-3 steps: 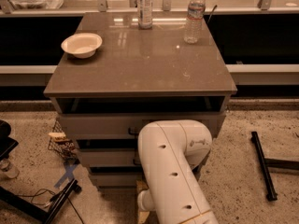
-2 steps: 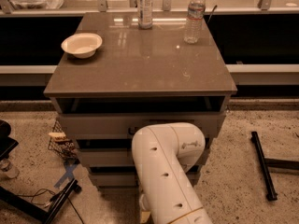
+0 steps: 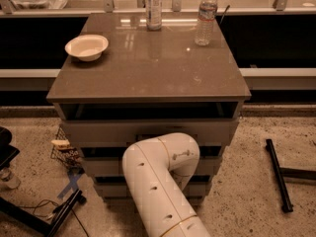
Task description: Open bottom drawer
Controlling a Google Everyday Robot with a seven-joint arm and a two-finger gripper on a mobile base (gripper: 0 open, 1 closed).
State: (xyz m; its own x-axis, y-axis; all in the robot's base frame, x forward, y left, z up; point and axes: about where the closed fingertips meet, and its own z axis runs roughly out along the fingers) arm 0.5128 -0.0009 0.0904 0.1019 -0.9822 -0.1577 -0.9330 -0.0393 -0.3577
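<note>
The slim, pale grey bottom drawer (image 3: 109, 189) is the lowest of 3 flat fronts in the square, glossy brown-topped table (image 3: 148, 73), just above the speckled floor. Its long axis runs left to right across the table's front. Its middle is covered by the smooth white plastic robot arm (image 3: 158, 181), whose rounded elbow bends in toward the table. The jaws are hidden behind that elbow, low against the table's front, so I cannot tell their state. The drawer probably lies straight ahead of them, and opening it means pulling away from the table.
</note>
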